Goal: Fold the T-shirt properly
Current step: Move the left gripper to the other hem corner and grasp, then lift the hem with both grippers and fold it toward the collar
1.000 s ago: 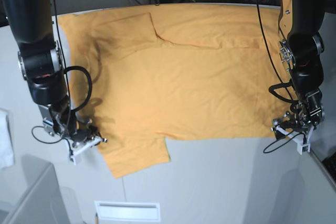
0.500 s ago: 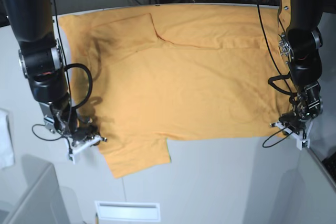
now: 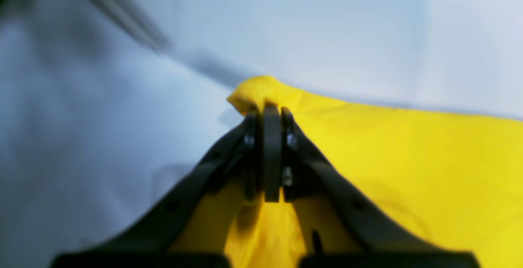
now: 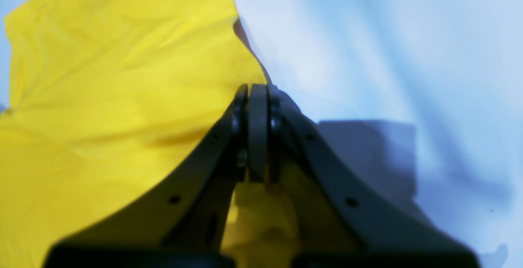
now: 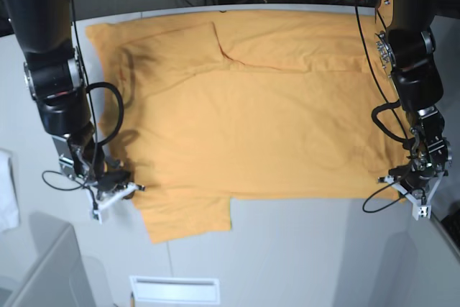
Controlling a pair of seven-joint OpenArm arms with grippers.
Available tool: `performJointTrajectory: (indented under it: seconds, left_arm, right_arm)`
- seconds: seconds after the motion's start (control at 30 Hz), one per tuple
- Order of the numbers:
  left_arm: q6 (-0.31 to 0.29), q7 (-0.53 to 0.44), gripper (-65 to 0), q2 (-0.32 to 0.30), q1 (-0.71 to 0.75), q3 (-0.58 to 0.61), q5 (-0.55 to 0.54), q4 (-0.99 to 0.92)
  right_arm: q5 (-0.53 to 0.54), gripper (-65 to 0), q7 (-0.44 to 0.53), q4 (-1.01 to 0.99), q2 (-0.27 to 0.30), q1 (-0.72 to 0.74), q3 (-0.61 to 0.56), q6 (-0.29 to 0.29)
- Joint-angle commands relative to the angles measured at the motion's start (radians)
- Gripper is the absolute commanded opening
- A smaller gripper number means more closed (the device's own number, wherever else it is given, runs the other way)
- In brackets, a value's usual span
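fabric fills the left wrist view: the shirt [image 3: 408, 166] lies bright yellow across the right and lower part, on the pale table [image 3: 102, 117]. the left gripper [image 3: 267, 110] has its jaws pressed together, pinching a small bunched corner of the shirt that pokes up just past the tips.

right wrist view: the shirt [image 4: 102, 96] covers the left side, the table [image 4: 388, 55] the right. the right gripper [image 4: 255, 90] sits at the shirt's edge with jaws closed tight; cloth shows below and between the finger bases, so it is clamped on the edge.

base view: the shirt [image 5: 251, 113] is spread flat over the table [image 5: 302, 249], reaching its far edge, with one sleeve folded inward at the far left and another sleeve sticking out toward the near side. the right gripper [image 5: 118, 190] is at the shirt's near left corner, beside that sleeve. the left gripper [image 5: 411, 190] is at the near right corner, touching the hem. a white cloth [image 5: 7, 192] lies at the left border, well apart from the shirt.
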Motion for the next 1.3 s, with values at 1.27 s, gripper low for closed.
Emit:
performJointTrajectory:
  seconds: [1.27]
  left_arm:
    - [0.005,0.238,-65.0,-0.027,0.358,-0.099,-0.196,0.574]
  right_arm:
    - [0.000,-65.0,-0.355,0.826,0.124,-0.294,0.308,-0.109]
